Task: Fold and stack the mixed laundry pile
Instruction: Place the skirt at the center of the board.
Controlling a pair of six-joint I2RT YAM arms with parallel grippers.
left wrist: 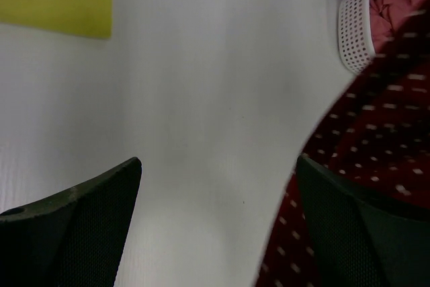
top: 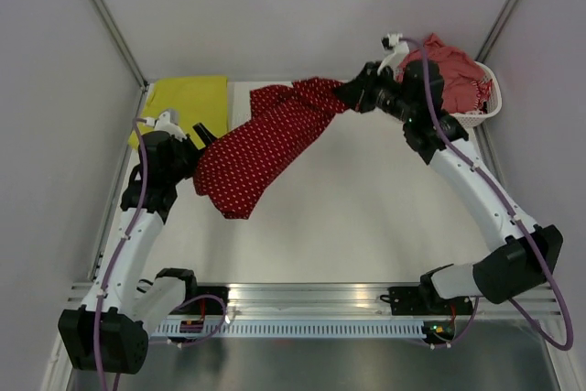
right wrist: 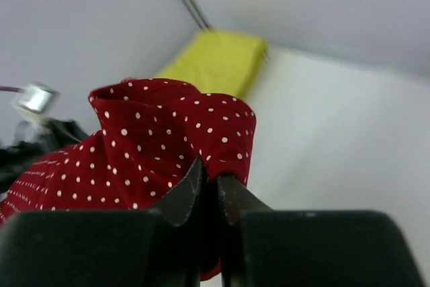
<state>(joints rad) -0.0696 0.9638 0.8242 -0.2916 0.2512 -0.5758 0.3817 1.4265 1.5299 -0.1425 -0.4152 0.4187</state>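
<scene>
- The right fingers (right wrist: 181, 196) are pinched tight on a bunched fold of the dark red white-dotted cloth (top: 265, 144), toward the back of the desk (top: 366, 208) and to the left of the basket.
- From that pinch the cloth runs in a long slant forward and to the left across the middle of the desk, broadening as it goes and ending in a blunt corner near the left arm. I cannot tell how much of it lies flat on the desk.
- The left fingers (left wrist: 87, 226) stand wide apart with nothing between them, only bare desk showing in the gap.
- They sit at the cloth's left edge. One finger is right against the dotted fabric, though I cannot tell whether it touches.
- A yellow-green garment (top: 188, 103) lies folded flat in the back left corner of the desk, apart from the red cloth.
- The white perforated basket (top: 481, 112) sits at the back right corner, partly behind the right arm.
- A salmon-pink garment (top: 449, 66) is heaped inside the basket and rises above its rim.
</scene>
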